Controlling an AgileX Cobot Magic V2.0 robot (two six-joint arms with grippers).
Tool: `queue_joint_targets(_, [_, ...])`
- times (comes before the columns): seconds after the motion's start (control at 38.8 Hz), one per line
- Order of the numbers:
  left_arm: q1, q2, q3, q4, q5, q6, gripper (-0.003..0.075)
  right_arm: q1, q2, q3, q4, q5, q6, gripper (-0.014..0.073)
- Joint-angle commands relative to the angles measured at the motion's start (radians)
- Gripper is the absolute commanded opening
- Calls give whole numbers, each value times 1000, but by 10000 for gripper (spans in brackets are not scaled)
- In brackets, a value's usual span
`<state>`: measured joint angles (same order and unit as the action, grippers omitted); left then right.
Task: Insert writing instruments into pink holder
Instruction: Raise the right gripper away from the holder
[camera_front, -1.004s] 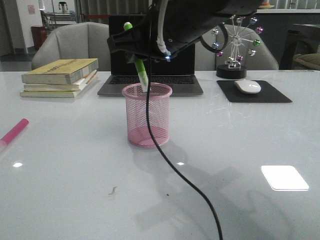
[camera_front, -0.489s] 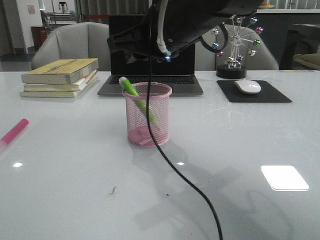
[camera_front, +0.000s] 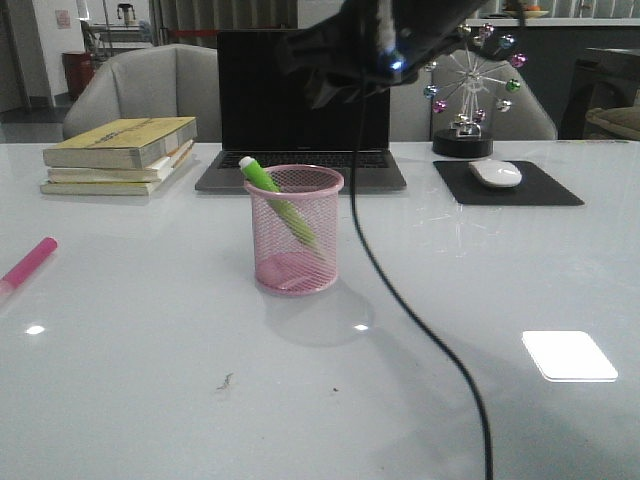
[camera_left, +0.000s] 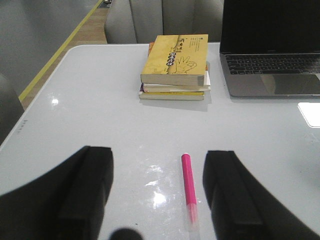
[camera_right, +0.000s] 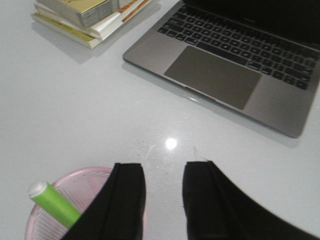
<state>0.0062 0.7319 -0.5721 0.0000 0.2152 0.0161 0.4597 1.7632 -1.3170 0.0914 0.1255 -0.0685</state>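
The pink marker (camera_left: 189, 192) lies flat on the table (camera_front: 150, 400) at my near left, beyond the spread fingers of the left gripper (camera_left: 157, 195), which hovers well above the table, released and empty. I see no contact between either finger and the marker. This marker is the remaining half of the task.

Further out, at table centre, the pink holder (camera_front: 294, 243) stands upright. The green marker (camera_front: 278, 202) now rests inside it, leaning toward the left side of the rim with its pale end protruding above the mesh. One second ago the right gripper held this marker upright above the cup with only its lower end inside; half a second ago the marker had already dropped to its present lean. Its position is unchanged since then, so I judge it settled.

The right gripper (camera_right: 163, 200) has moved up and to the right since the previous frame. It is above and to the right of the holder, released, with nothing between its fingers; the wrist view shows a gap there and the cup rim below. Its cable (camera_front: 420, 330) hangs down across the front view, clear of the cup.

Behind the holder sit the laptop (camera_front: 300, 150) and, to the left, the book stack (camera_front: 120, 155). At far right are the mouse (camera_front: 495, 173) on its pad and a small wheel ornament (camera_front: 475, 80).

Status: first insertion complete. I judge the next step to be lowering the left gripper to the pink marker. The cup is light mesh; a marker striking the rim could tip it.
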Motion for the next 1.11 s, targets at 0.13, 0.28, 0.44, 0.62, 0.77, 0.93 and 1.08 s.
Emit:
queue_joint_targets(0.13, [-6,1,-38,0,-84,-3,445,-123,-213,-27,-19,51,-11,335])
queue_joint_targets(0.28, [-6,1,-38,0,-116,-3,445,-222,-300,-26,-62,189,-11,335])
queue_joint_targets(0.44, [-6,1,-38,0,-135,-3,445,-303,-391,16,-98,257,-11,335])
queue_joint_targets(0.62, [-6,1,-38,0,-135,-3,445,-382,-514,144,-98,268,-11,335])
queue_joint_targets(0.77, [-6,1,-38,0,-135,-3,445,-427,-640,310,-98,251,-11,335])
queue_joint_targets(0.93, [-6,1,-38,0,-135,-3,445,-435,-764,446,-98,258,-11,335])
queue_joint_targets(1.08, [-6,1,-38,0,-133,-3,445,-435,-827,527,-98,310,-11,335])
